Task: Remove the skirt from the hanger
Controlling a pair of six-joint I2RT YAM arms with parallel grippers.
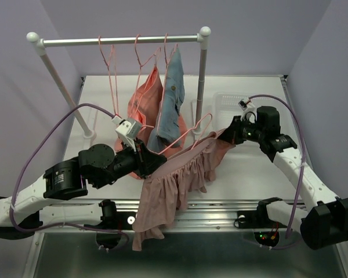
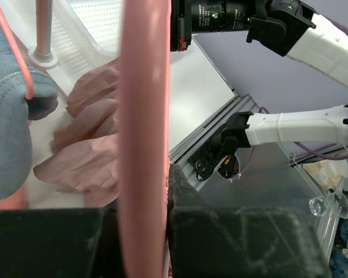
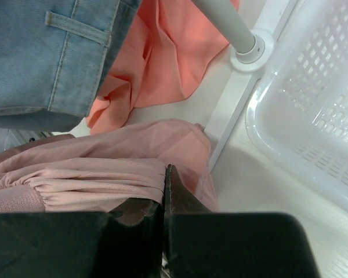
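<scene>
The salmon-coral garment [image 1: 144, 103] hangs from the rail on a thin pink hanger [image 1: 140, 58]; its hem [image 3: 162, 63] reaches the table. Neither gripper touches it. My left gripper [image 1: 148, 159] is shut on the bar of another pink hanger [image 2: 142, 116], which slants up to the right [image 1: 192, 130]. A dusty mauve-pink ruffled skirt [image 1: 174, 179] drapes from that hanger over the table's near edge. My right gripper [image 3: 164, 174] is shut on that skirt's gathered top edge [image 3: 104, 156] at its right end [image 1: 225, 134].
A grey-blue denim garment [image 1: 173, 95] hangs beside the salmon-coral garment. The white rack's rail [image 1: 122, 40] spans the back, and its right post [image 3: 232, 26] stands close to my right gripper. A white mesh basket [image 1: 223, 101] sits at the back right.
</scene>
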